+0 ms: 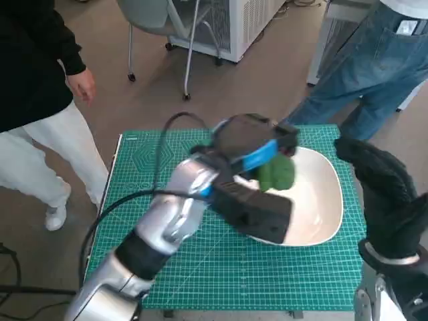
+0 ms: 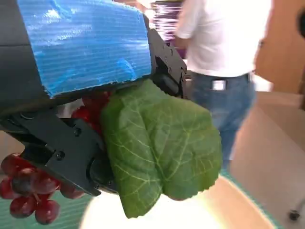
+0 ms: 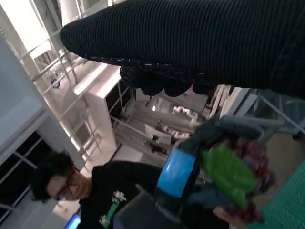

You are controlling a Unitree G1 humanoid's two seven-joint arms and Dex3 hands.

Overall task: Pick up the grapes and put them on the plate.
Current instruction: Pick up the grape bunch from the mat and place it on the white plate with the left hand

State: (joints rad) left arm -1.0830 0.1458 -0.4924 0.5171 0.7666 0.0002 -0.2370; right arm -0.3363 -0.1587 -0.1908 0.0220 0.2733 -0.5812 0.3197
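I see the left robot hand (image 1: 257, 157) holding the grapes (image 2: 28, 191), green leaf (image 1: 277, 172) sticking out of the grip, above the plate's (image 1: 319, 207) rim, not resting on it. Plate sits on the green mat (image 1: 200, 267) near the table's far right corner. Right robot hand (image 1: 378, 177) is raised off the right edge; can't tell its fingers, nothing visibly held.
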